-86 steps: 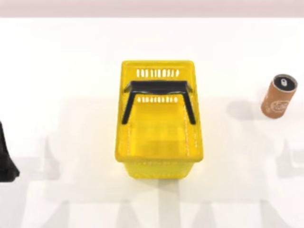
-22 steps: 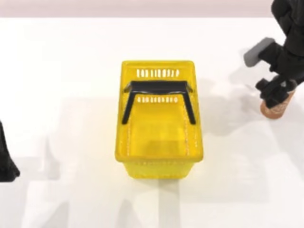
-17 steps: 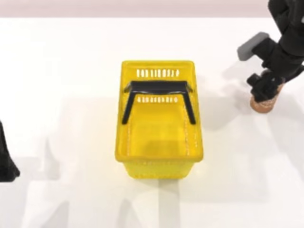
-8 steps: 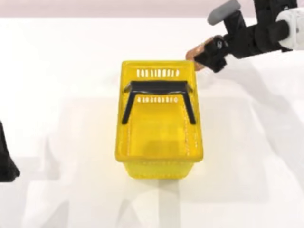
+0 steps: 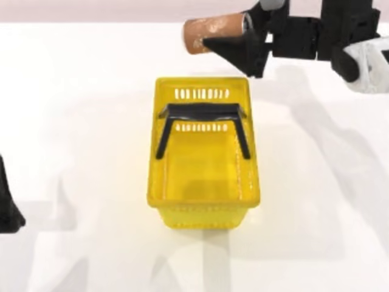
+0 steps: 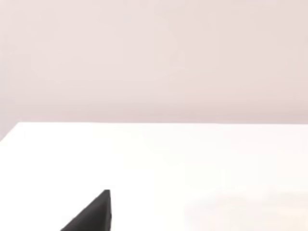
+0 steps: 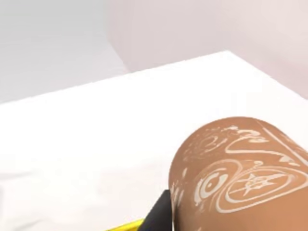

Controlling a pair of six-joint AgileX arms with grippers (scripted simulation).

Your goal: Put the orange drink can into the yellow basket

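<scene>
The orange drink can is lying on its side in the air, held above the table just beyond the far end of the yellow basket. The right gripper is clamping it between its dark fingers, reaching in from the top view's right. In the right wrist view the can is filling the near field, its pale swirls showing. The basket is sitting mid-table with its black handle folded across the opening. The left arm is sitting parked at the table's left edge; whether its fingers are apart cannot be told.
</scene>
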